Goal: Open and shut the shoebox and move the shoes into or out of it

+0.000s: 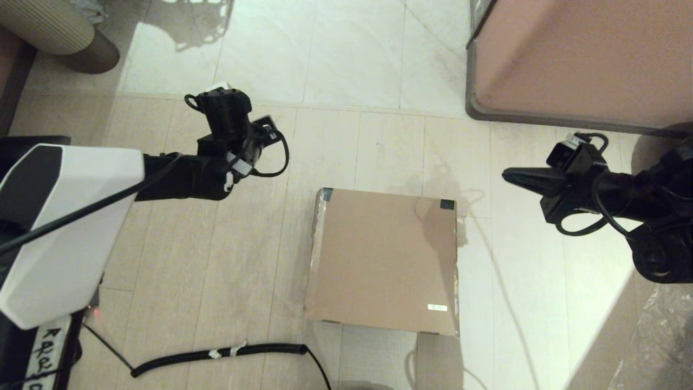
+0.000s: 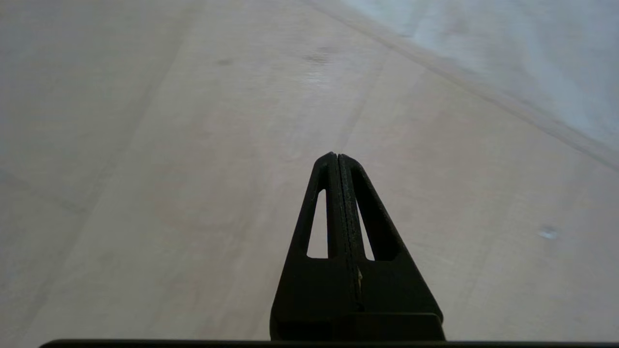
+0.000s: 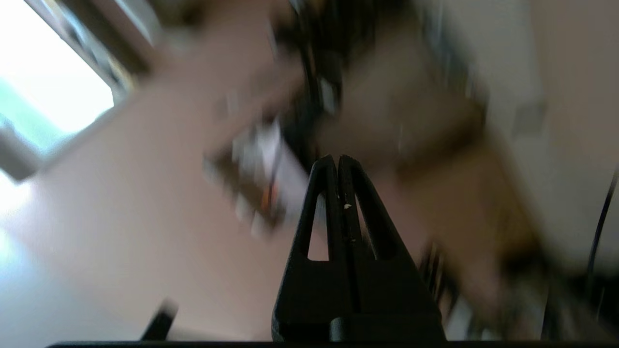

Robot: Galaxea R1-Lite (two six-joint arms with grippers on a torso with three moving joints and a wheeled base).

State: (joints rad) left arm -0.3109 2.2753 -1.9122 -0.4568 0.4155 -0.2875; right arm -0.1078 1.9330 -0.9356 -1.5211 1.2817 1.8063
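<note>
The shoebox lies on the floor in the middle of the head view, lid shut flat, with dark tape on its far corners and a small white label near the front right. No shoes show in any view. My right gripper hovers to the right of the box's far right corner, pointing left, fingers pressed together and empty; its wrist view is smeared. My left arm is raised to the left of the box. The left gripper is shut over bare floor.
A large pinkish-brown cabinet with dark edging stands at the far right. A black corrugated cable lies on the floor near the box's front left. A ribbed round object sits at the far left. Crinkled plastic lies at the near right.
</note>
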